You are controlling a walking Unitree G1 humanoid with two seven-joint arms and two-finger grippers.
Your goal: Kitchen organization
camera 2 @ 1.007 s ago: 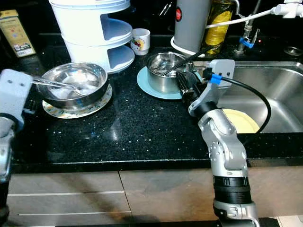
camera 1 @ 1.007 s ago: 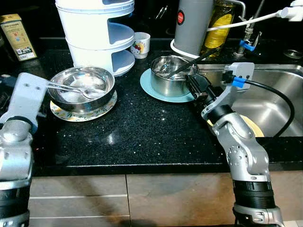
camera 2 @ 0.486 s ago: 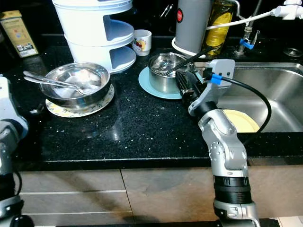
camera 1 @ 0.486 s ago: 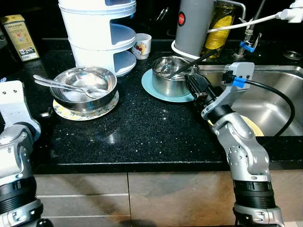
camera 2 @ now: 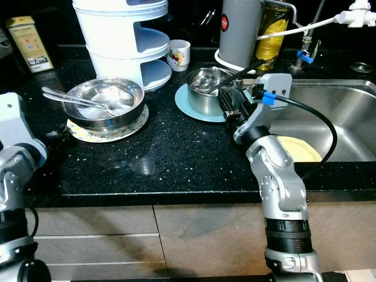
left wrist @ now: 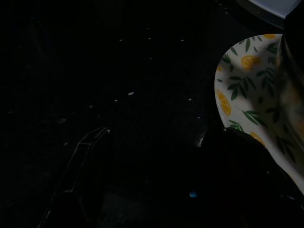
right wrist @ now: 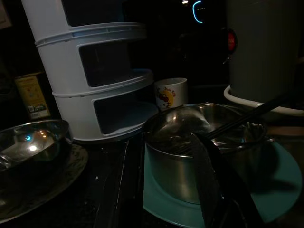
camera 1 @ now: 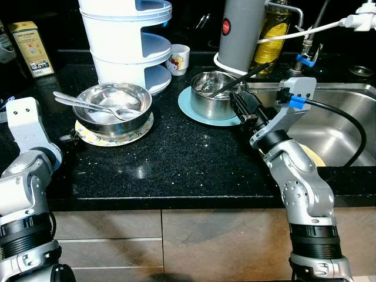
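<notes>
A steel bowl [camera 1: 114, 100] with a spoon [camera 1: 88, 106] in it sits on a lemon-patterned plate [camera 1: 138, 130] at the left of the black counter. A small steel pot [camera 1: 212, 95] stands on a teal plate [camera 1: 194, 108], with a black utensil [camera 1: 247, 75] leaning out of it. My right gripper [camera 1: 239, 107] is low beside the pot's right side, fingers [right wrist: 211, 185] apart and holding nothing. My left gripper [camera 1: 66, 140] lies low on the counter just left of the lemon plate [left wrist: 247, 99], and its dark fingers look apart.
A white tiered container [camera 1: 126, 41], a mug [camera 1: 179, 59], a grey cylinder [camera 1: 241, 32] and an oil bottle [camera 1: 271, 29] line the back. A tin box [camera 1: 32, 48] stands far left. The sink [camera 1: 346, 126] at the right holds a yellow plate [camera 2: 299, 150].
My left arm has dropped from just left of the bowl down to the counter left of the lemon plate. The camera has shifted slightly. My right arm has stayed put.
</notes>
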